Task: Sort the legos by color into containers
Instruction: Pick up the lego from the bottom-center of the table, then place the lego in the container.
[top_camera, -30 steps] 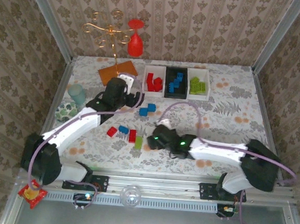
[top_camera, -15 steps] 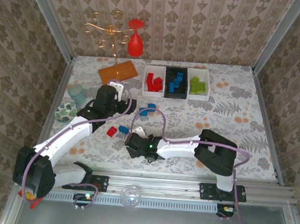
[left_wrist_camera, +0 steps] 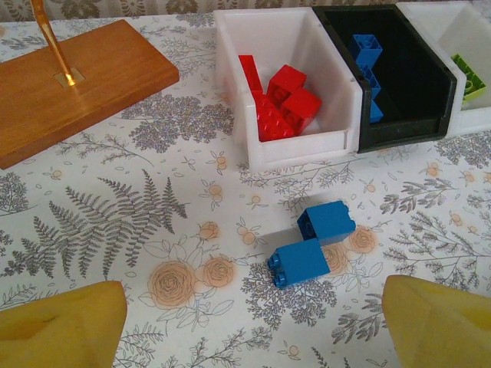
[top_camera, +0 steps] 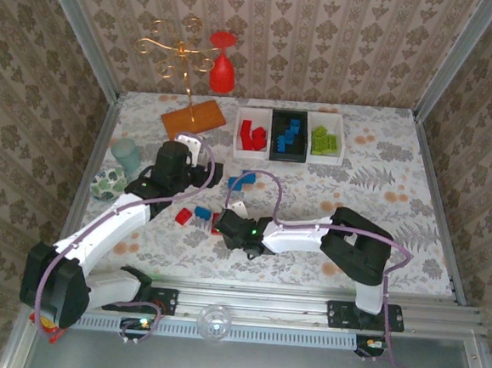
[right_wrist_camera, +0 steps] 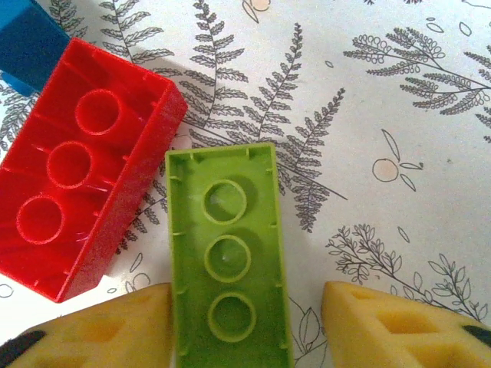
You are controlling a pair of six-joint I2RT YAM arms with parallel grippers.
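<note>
An upside-down lime green lego (right_wrist_camera: pixel 226 253) lies on the table between the fingers of my right gripper (right_wrist_camera: pixel 245 330), which is closing. Its left pad (right_wrist_camera: pixel 115 326) touches the brick and its right pad (right_wrist_camera: pixel 391 326) stands apart. A red lego (right_wrist_camera: pixel 80 165) lies just left of it, with a blue lego (right_wrist_camera: pixel 27 42) beyond. My left gripper (left_wrist_camera: pixel 253 330) is open over bare table, short of two blue legos (left_wrist_camera: pixel 314 241). At the back stand a white tray (top_camera: pixel 251 154) holding red legos, a black tray (top_camera: pixel 287 158) holding blue ones and a white tray (top_camera: pixel 325 160) holding green ones.
An orange wooden board (top_camera: pixel 193 118) with a gold stand and a red wine glass (top_camera: pixel 223 67) sits at the back left. A pale green cup (top_camera: pixel 127 152) stands by the left wall. Loose red (top_camera: pixel 184 217) and blue (top_camera: pixel 202 213) legos lie left of my right gripper (top_camera: pixel 230 227).
My right gripper swung left and settled over the lime green lego, now covering it from above. My left gripper drew back from the trays toward the near left.
</note>
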